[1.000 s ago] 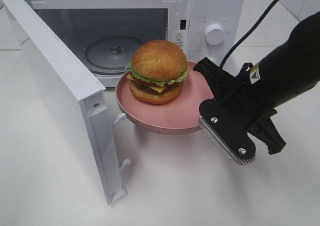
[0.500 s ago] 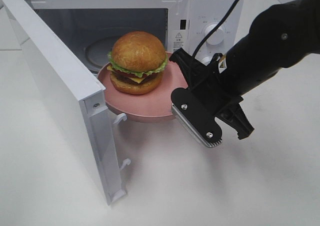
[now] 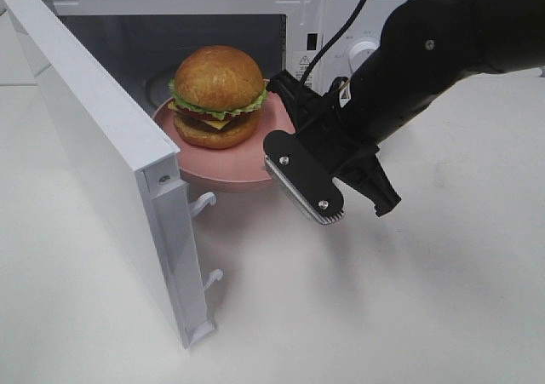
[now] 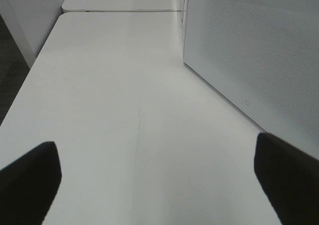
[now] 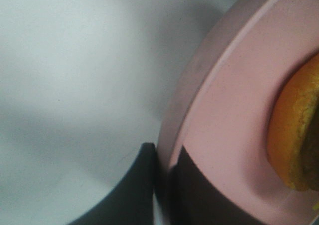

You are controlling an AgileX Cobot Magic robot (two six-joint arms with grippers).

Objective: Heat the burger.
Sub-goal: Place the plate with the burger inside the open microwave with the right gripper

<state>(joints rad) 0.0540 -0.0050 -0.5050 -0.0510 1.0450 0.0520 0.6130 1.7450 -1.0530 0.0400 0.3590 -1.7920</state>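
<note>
The burger point(image 3: 217, 94), with golden bun, green lettuce and yellow cheese, rides on a round pink plate point(image 3: 223, 166) held up at the mouth of the open microwave point(image 3: 358, 18). My right gripper point(image 3: 279, 137) is shut on the plate's right rim. In the right wrist view its dark fingers point(image 5: 134, 185) pinch the pink plate point(image 5: 224, 110) edge, with the burger's bun point(image 5: 296, 135) just beyond. My left gripper point(image 4: 157, 180) shows only in the left wrist view. It is open over bare white table, holding nothing.
The microwave door point(image 3: 102, 146) swings out wide to the left, toward the front of the table. A perforated white panel point(image 4: 249, 50) stands close beside my left gripper. The microwave's knob point(image 3: 364, 50) peeks out behind my right arm. White tabletop point(image 3: 341, 316) spreads in front.
My right gripper has carried the plate with the burger left and back, from in front of the microwave to its opening. The left gripper has not moved.
</note>
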